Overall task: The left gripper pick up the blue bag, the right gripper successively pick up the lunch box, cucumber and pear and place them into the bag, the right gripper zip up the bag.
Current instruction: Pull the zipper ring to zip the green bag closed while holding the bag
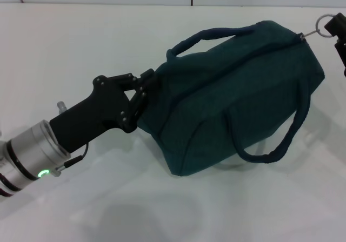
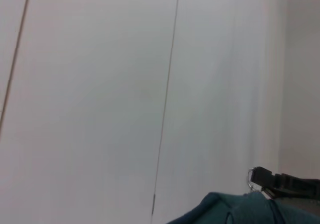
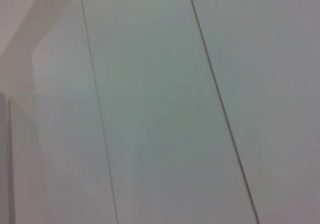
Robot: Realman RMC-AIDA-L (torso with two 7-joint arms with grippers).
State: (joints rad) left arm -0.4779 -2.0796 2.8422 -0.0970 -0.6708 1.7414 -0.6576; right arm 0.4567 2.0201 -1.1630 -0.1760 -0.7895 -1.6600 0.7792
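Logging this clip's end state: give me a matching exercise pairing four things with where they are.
1 left gripper
2 metal ring pull
3 near handle
4 green light

A on the silver arm
B drooping down the blue bag
C beside the right gripper
D gripping the bag's left end

Pairs: 1-D, 2-C, 3-B, 4-A

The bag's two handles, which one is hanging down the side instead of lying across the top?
The handle on the blue bag nearest the camera droops in a loop down its side. The other handle arches over the top, by the zipper.
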